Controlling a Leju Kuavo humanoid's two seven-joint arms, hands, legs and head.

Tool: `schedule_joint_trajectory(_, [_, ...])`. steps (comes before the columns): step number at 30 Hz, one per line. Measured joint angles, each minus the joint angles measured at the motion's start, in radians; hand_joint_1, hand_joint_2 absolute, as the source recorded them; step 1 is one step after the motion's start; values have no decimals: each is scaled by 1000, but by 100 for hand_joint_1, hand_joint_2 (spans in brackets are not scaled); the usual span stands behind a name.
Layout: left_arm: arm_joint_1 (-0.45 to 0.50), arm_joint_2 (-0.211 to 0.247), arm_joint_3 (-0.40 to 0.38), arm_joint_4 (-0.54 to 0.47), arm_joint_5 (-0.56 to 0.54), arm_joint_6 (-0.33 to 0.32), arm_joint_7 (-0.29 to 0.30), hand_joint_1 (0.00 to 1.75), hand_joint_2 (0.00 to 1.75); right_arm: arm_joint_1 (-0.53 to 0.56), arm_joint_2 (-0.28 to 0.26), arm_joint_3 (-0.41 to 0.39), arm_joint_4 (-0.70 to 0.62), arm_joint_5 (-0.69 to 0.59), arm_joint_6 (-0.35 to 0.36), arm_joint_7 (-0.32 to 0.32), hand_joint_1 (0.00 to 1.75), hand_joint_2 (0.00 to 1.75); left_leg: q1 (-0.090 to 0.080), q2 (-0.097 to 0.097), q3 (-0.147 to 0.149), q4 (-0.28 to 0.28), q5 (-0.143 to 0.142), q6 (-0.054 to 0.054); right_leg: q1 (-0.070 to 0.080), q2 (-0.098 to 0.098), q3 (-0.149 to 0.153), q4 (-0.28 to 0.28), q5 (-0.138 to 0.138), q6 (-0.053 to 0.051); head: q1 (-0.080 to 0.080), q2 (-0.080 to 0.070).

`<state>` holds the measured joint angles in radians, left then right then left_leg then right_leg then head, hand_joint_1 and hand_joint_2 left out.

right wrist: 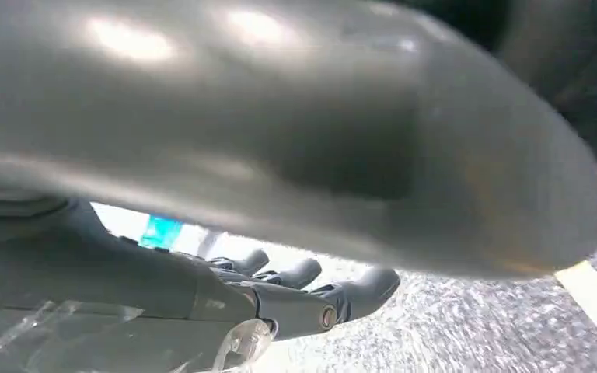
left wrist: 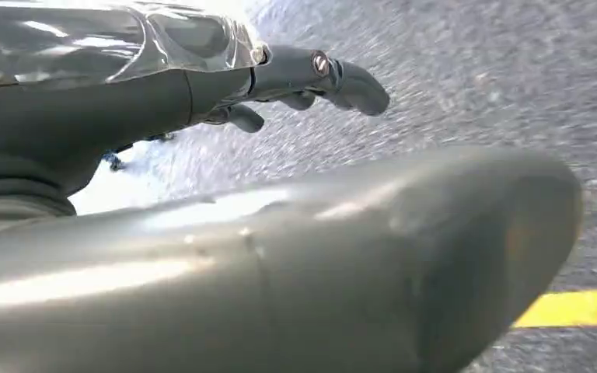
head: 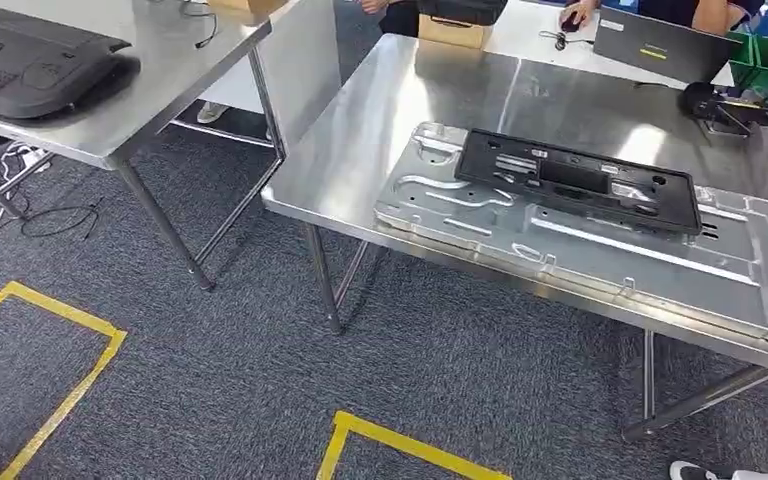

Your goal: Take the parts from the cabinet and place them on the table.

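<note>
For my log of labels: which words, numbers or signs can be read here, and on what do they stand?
None can be read.
Laptop: a yellow strip, too blurred.
Black part: small pale marks, too small.
Left hand: a round mark on one finger, no letters legible.

We see a surface (head: pixel 390 110) of brushed stainless steel, smooth and softly reflective. On it lies a large panel (head: pixel 600 255) of pressed sheet metal, pale silver with a dull sheen and stamped ribs. On top of that rests a black frame (head: pixel 580 180) that looks like matt moulded plastic. A second steel surface (head: pixel 160 60) carries a black matt plastic part (head: pixel 30 60). The floor (head: pixel 210 370) is grey-blue carpet, rough and short-piled, marked with glossy yellow tape (head: pixel 60 400). At the far edge we note a brown cardboard box (head: pixel 452 32). Our left hand (left wrist: pixel 202 85) is smooth grey plastic with a satin gloss, under crinkled clear film; our right hand (right wrist: pixel 280 299) looks the same, its fingers (right wrist: pixel 357 291) dark and semi-glossy.
</note>
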<state>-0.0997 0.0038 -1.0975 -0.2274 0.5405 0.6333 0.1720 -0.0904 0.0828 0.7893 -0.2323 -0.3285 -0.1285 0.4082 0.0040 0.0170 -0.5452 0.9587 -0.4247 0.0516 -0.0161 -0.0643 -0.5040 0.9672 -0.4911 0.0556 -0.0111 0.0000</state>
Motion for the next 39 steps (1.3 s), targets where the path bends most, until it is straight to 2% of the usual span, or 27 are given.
schedule_joint_trajectory(2, [-1, 0, 12, 0, 15, 12, -5, 0, 0, 0, -2, 5, 0, 1, -2, -2, 0, 0, -1, -11, 1, -1, 2, 11, 1, 47, -45, 102, -66, 4, 4, 0])
schedule_joint_trajectory(4, [-2, -1, 29, 0, 28, 30, -17, 0, 0, 1, -4, 12, 0, 3, -8, -2, 0, 0, -3, -27, 1, 0, 0, 14, 2, 59, -128, 271, -136, 8, 5, 0])
schedule_joint_trajectory(5, [-1, -1, 34, 0, 32, 36, -21, 0, 0, 1, -4, 18, 0, 5, -12, 1, 0, 0, -4, -36, 2, 0, -1, 14, 2, 60, -158, 321, -142, 9, 5, 0])
schedule_joint_trajectory(6, [0, -1, 38, 0, 36, 40, -23, 0, 0, 2, -4, 23, 0, 5, -15, 2, 0, 0, -4, -46, 3, 0, -1, 14, 2, 60, -162, 317, -123, 9, 5, 0])
schedule_joint_trajectory(8, [0, -1, 52, 0, 44, 47, -24, 0, 0, 4, -5, 26, 0, 5, -22, 3, 0, 0, -3, -69, 10, 1, -3, 12, 0, 64, -106, 177, -28, 6, 5, 0])
schedule_joint_trajectory(9, [0, -1, 57, 0, 45, 50, -24, 0, 0, 4, -5, 26, 0, 3, -25, -1, 0, 0, -2, -80, 13, 2, -5, 8, -2, 77, -62, 79, 21, 5, 5, 0])
schedule_joint_trajectory(10, [0, -2, 60, 0, 45, 50, -23, 0, 0, 4, -5, 26, 0, -2, -29, -6, 0, 0, -3, -87, 12, 2, -8, 4, -5, 112, -34, 13, 32, 2, 5, 0])
schedule_joint_trajectory(11, [-1, -2, 63, 0, 44, 49, -19, 0, 0, 4, -4, 27, 0, -11, -32, -12, 0, 0, -9, -94, 8, 7, -11, -1, -4, 117, -32, 2, 29, -2, 5, 0])
schedule_joint_trajectory(14, [2, -2, 71, 0, 23, 36, -2, 0, 0, -3, -4, 26, 0, -36, -50, -18, 0, 0, -3, -106, 3, -1, -5, -18, 4, 97, -33, 2, 33, -20, 5, 0])
schedule_joint_trajectory(15, [2, 0, 71, 0, 16, 34, 5, 0, 0, -3, -2, 26, 0, -43, -55, -18, 0, 0, -3, -110, 3, 5, -10, -22, -5, 85, -31, -4, 36, -27, 5, 0])
schedule_joint_trajectory(16, [3, -2, 71, 0, 12, 32, 6, 0, 0, -3, -4, 26, 0, -49, -61, -18, 0, 0, -5, -76, -6, 32, -29, -28, -5, 80, -29, -4, 35, -32, 2, 0])
schedule_joint_trajectory(17, [1, -3, 71, 0, 8, 31, 7, 0, 0, -2, -5, 26, 0, -52, -65, -18, 0, 0, -2, -55, -35, 94, -65, -34, -5, 70, -28, -4, 33, -39, -1, 0])
schedule_joint_trajectory(19, [-2, -4, 71, 0, 3, 31, 7, 0, 0, 1, -5, 26, 0, -59, -68, -18, 0, 0, 3, -37, -123, 272, -143, -45, -2, 52, -28, -3, 31, -42, -1, 0])
schedule_joint_trajectory(20, [0, -5, 71, 0, 3, 31, 5, 0, 0, 1, -5, 26, 0, -58, -69, -22, 0, 0, 5, -35, -153, 333, -157, -47, -2, 44, -28, -3, 30, -43, -1, 0])
schedule_joint_trajectory(21, [2, -5, 71, 0, 3, 32, 2, 0, 0, 1, -5, 26, 0, -57, -71, -25, 0, 0, 6, -34, -160, 340, -148, -48, -2, 38, -27, -3, 29, -42, -1, 0])
schedule_joint_trajectory(22, [3, -5, 71, 0, 3, 33, -6, 0, 0, 1, -6, 26, 0, -50, -71, -26, 0, 0, 8, -32, -141, 298, -119, -48, -2, 31, -25, -3, 28, -41, -1, 0])
schedule_joint_trajectory(24, [2, -5, 73, 0, 8, 37, -18, 0, 0, 1, -6, 26, 0, -48, -74, -29, 0, 0, 8, -15, -49, 113, -31, -43, -2, 19, -17, -3, 24, -37, -1, 0])
schedule_joint_trajectory(25, [1, -5, 74, 0, 10, 39, -23, 0, 0, 1, -7, 26, 0, -47, -76, -32, 0, 0, 5, 22, -2, 23, -2, -37, -1, 14, -12, -3, 21, -32, -1, 0])
schedule_joint_trajectory(26, [-2, -5, 74, 0, 11, 39, -26, 0, 0, 0, -9, 26, 0, -42, -78, -34, 0, 0, -4, 33, 2, 7, -8, -32, 8, 9, -10, -1, 16, -24, -1, 0])
schedule_joint_trajectory(30, [0, -7, 74, 0, 10, 41, -44, 0, 0, -4, -14, 26, 0, -37, -85, -52, 0, 0, -4, 3, -1, -3, -1, -8, 5, -7, -2, -10, 14, -3, 0, 0])
schedule_joint_trajectory(31, [1, -10, 74, 0, 10, 42, -49, 0, 0, -4, -18, 26, 0, -37, -85, -54, 0, 0, 1, -4, 4, -7, 4, -3, -1, 21, -6, 8, 1, 3, 1, 0])
schedule_joint_trajectory(33, [-2, -8, 74, 0, 10, 42, -57, 0, 0, 1, -19, 26, 0, -32, -85, -63, 0, 0, 3, -14, 3, -7, 6, 9, -1, 56, -68, 141, -84, 6, 6, 0])
schedule_joint_trajectory(35, [-5, -10, 74, 0, 10, 41, -59, 0, 0, 3, -22, 26, 0, -27, -86, -67, 0, 0, 0, -28, 3, -7, 5, 10, -2, 60, -146, 298, -138, 10, 6, 0])
schedule_joint_trajectory(36, [-6, -11, 74, 0, 10, 39, -59, 0, 0, 3, -22, 27, 0, -27, -86, -67, 0, 0, 0, -37, 4, -7, 5, 9, -2, 60, -163, 322, -134, 11, 6, 0])
schedule_joint_trajectory(37, [-7, -12, 74, 0, 10, 37, -59, 0, 0, 3, -23, 27, 0, -25, -87, -68, 0, 0, 1, -47, 6, -6, 4, 9, -2, 60, -155, 292, -102, 12, 6, 0])
schedule_joint_trajectory(38, [-9, -14, 74, 0, 10, 36, -59, 0, 0, 3, -24, 27, 0, -21, -90, -68, 0, 0, 2, -56, 7, -6, 4, 7, -4, 61, -128, 229, -59, 11, 6, 0])
schedule_joint_trajectory(39, [-12, -16, 74, 0, 11, 35, -58, 0, 0, 3, -27, 27, 0, -21, -92, -68, 0, 0, 4, -67, 10, -5, 2, 5, -7, 68, -77, 117, -1, 11, 6, 0])
